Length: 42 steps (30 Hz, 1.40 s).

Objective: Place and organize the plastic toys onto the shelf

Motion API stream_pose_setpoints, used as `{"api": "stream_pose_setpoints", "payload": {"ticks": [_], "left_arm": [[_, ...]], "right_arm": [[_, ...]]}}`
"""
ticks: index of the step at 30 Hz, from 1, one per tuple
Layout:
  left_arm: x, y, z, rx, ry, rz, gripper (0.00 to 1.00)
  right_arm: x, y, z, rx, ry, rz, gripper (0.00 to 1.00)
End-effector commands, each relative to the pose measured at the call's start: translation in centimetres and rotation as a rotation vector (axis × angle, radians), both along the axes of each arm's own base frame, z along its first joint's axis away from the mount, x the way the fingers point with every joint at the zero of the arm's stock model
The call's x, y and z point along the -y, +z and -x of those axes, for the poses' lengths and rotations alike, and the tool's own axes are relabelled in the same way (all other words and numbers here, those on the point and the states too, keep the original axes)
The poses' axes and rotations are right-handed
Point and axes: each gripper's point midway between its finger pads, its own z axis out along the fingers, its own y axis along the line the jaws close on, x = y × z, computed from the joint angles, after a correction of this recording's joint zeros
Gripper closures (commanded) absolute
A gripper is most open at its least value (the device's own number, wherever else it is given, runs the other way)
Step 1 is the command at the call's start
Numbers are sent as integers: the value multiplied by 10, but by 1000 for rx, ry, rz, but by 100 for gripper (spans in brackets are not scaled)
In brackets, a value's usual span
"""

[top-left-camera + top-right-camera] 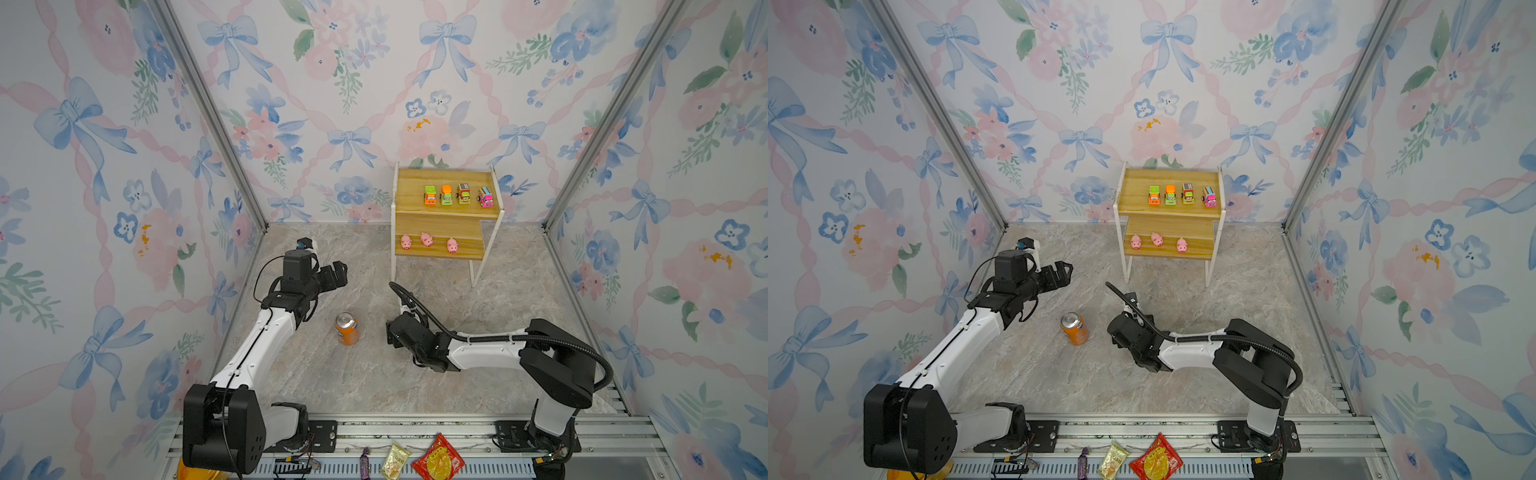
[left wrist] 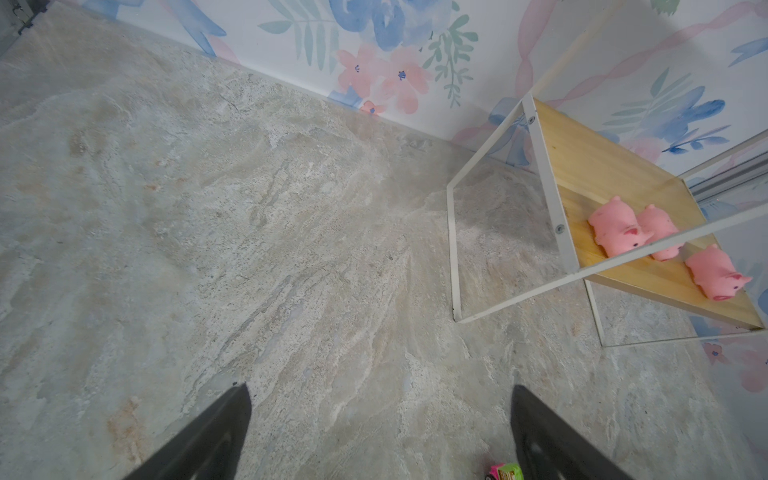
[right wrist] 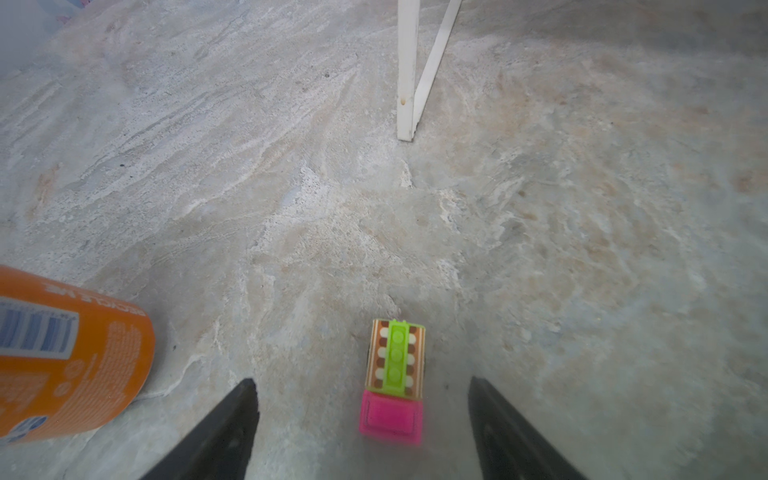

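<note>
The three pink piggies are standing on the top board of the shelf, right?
Not quite. The three pink pigs stand on the lower board of the shelf, not the top one; both top views show it. The top board holds four trucks.

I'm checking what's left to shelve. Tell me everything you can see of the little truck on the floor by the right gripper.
The truck looks like plastic: pink cab, orange-and-white patterned bed, lime studded strip along the top. It seems upright on the marble floor, inside the open right gripper, which does not touch it. The orange can sits apart from it to one side.
</note>
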Motion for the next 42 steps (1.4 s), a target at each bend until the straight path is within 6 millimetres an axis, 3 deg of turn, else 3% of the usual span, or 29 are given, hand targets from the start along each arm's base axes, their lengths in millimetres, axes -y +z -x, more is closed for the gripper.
{"api": "stream_pose_setpoints", "payload": {"ticks": [1,23,32,42], "left_arm": [[0,-6,-1,-12,2,17,2],[-3,-5,-1,-7,3,22,2],[-4,-3,0,0,6,21,2],[-3,-5,0,-6,2,25,2]], "right_arm": [[-2,-12,5,-2,28,20,19],[-7,-22,3,3,69,37,21],[-3,-28,-4,-2,61,53,28],[10,-33,-15,-16,10,62,44]]}}
